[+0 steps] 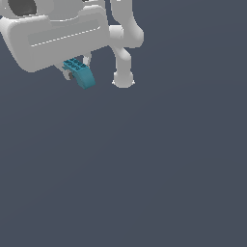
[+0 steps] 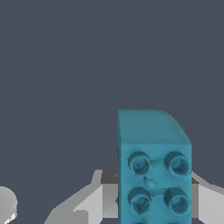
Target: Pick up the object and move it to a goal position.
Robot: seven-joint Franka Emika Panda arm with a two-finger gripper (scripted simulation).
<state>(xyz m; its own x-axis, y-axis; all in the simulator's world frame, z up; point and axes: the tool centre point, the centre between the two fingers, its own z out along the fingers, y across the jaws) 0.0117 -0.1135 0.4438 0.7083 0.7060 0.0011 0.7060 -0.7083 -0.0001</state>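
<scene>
With its fingertips visible under the white hand, the gripper (image 1: 77, 67) was seen clamped on the teal block (image 1: 81, 73).

White arm (image 1: 126, 36) overhead, fingers (image 1: 86, 59) pointing down, clamped on block (image 1: 81, 73).

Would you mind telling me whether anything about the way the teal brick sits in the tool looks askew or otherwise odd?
Nothing looks damaged. The brick sits off-centre in the tool: only its studded end is between the fingers, while the sloped end pokes out beyond them. In the exterior view it hangs tilted, sloped end lower.
</scene>
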